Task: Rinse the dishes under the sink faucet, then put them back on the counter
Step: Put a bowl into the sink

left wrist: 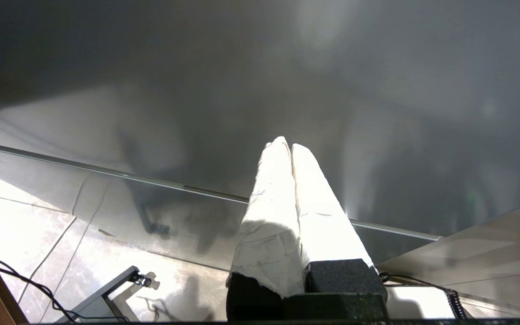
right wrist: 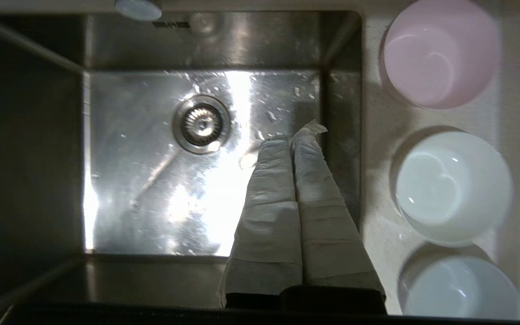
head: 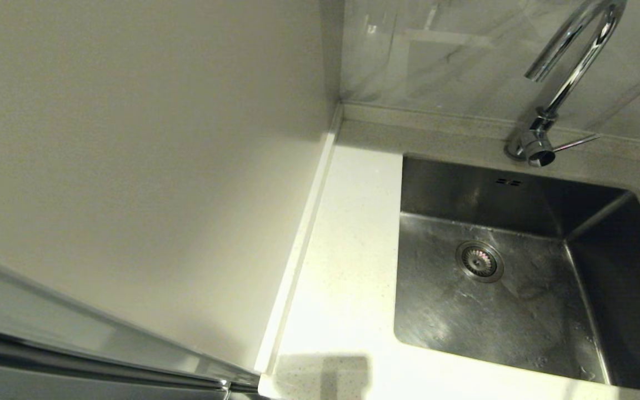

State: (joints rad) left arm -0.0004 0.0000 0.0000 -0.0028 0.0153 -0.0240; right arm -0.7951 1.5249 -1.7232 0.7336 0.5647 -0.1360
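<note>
Above sink (right wrist: 151,180): right claw (right wrist: 292,135) closed, holding nothing.

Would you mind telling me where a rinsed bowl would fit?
Free: counter strip between the wall panel and sink. Crowded: the counter beside the sink in the right wrist view, filled by pink bowl and two white bowls.

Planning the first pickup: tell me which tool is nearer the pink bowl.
Right. The right tool hangs over the sink, beside the counter's pink bowl. The left tool points at the grey metal front, no bowl in its view.
</note>
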